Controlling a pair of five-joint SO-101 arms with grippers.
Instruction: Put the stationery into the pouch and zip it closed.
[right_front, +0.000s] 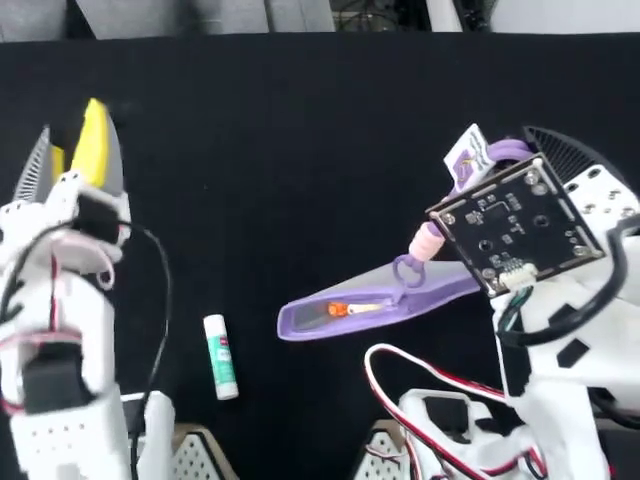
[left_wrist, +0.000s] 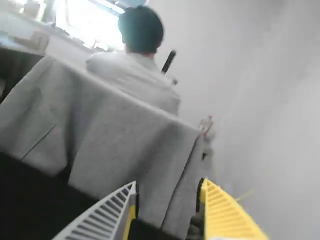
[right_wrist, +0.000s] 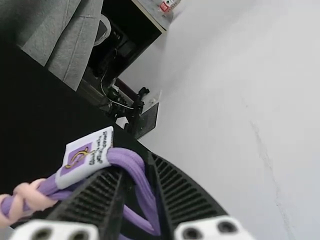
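- The black desk (right_front: 300, 150) is the biggest thing here, and everything sits on it.
- The left arm (right_front: 60, 330) stands at one side. The left fingers (left_wrist: 227, 215), one yellow and one grey, are part open with nothing between them. They point away from the arm bases, toward the far side of the desk.
- The right arm (right_front: 560, 330) stands at the other side. The right fingers (right_wrist: 175, 192) are pressed in on the purple strap (right_wrist: 131, 167) at the pouch's end, pinching it.
- The pouch (right_front: 420, 297) is long and purple. It stretches across the desk from the right fingers toward the middle. Its mouth is unzipped and open along the top.
- The glue stick (right_front: 220, 357) lies flat on the desk, outside the pouch and just beside the pouch's free tip. Its long side runs from near the arm bases toward the far side, a bit slanted.
- I think this is what matters next. The glue stick lies nearer the left arm, and the left fingers are free. But it sits back toward the arm bases, well apart from those fingers and off toward the pouch. They would have to turn back and close across its thin side.
- A small orange and white thing (right_front: 340, 310) is already inside the pouch.
- A little white label (right_wrist: 87, 156) sticks out on the strap, just beside the right fingers.
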